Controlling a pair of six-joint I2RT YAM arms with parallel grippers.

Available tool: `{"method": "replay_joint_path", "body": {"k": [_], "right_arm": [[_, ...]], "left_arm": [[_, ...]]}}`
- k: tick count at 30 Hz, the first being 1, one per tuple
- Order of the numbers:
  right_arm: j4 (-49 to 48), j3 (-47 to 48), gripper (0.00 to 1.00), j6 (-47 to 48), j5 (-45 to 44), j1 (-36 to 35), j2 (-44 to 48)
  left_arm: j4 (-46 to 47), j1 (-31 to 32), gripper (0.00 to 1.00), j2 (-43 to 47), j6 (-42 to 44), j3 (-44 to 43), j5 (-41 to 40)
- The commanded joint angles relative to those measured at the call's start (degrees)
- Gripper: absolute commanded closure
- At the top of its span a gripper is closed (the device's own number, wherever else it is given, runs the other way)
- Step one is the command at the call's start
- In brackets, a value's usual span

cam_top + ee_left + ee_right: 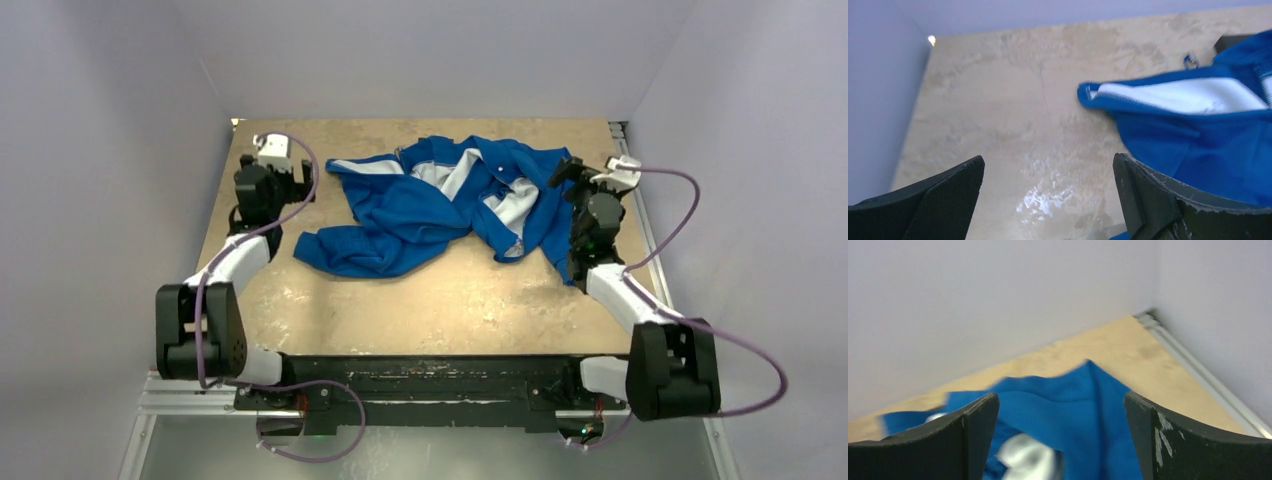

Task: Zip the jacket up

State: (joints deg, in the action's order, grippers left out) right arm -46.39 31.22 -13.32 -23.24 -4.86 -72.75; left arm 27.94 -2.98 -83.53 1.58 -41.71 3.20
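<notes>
While left tool (1048, 167), right tool (1062, 402) gape, jacket (425, 210) lies unzipped.

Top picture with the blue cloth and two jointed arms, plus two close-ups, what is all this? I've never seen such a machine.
It is a robot with two arms bolted at the near edge of a table. The top picture looks down from above and behind them. Each close-up comes from a camera on one wrist; the black shapes at the bottom are that arm's own fingers. A crumpled blue jacket lies on the table, unzipped, white lining showing. The left gripper and the right gripper both stand open, holding nothing.
</notes>
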Motion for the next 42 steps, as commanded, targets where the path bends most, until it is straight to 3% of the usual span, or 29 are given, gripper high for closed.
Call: {"method": "replay_joint_path", "body": {"k": [1, 6, 12, 16, 21, 27, 33, 42], "right_arm": [[16.4, 4.2, 0.01, -8.5, 18.8, -0.1, 4.0], [18.8, 7.8, 0.01, -7.2, 31.6, -1.6, -3.6], [19.2, 7.9, 0.03, -7.3, 34.6, -6.4, -10.8], [17.3, 7.0, 0.16, -8.3, 36.0, -8.6, -13.7], [16.5, 5.8, 0.43, -8.8, 36.5, -9.9, -14.2], [18.7, 5.6, 0.63, -7.9, 34.4, -14.5, -12.2], [21.7, 6.8, 1.0, -8.5, 29.0, -23.0, -12.4], [28.7, 13.5, 1.0, -6.7, 22.9, -38.2, -14.6]], "left_arm": [[-25.9, -0.1, 0.01, 6.8, 3.9, -10.6, 3.2], [-38.2, -0.1, 0.01, 11.1, 2.8, -17.5, 5.2], [-45.9, 0.6, 0.01, 12.1, 1.5, -22.0, 9.1], [-47.4, 1.8, 0.01, 12.5, 2.5, -22.5, 8.2], [-48.5, 2.2, 0.01, 12.9, 3.8, -22.4, 7.5], [-49.7, 2.4, 0.05, 13.5, 5.0, -23.0, 7.1], [-50.9, 2.5, 0.08, 13.7, 5.3, -23.9, 7.1], [-53.7, 3.9, 0.07, 15.7, 8.0, -25.8, 8.9]]}}
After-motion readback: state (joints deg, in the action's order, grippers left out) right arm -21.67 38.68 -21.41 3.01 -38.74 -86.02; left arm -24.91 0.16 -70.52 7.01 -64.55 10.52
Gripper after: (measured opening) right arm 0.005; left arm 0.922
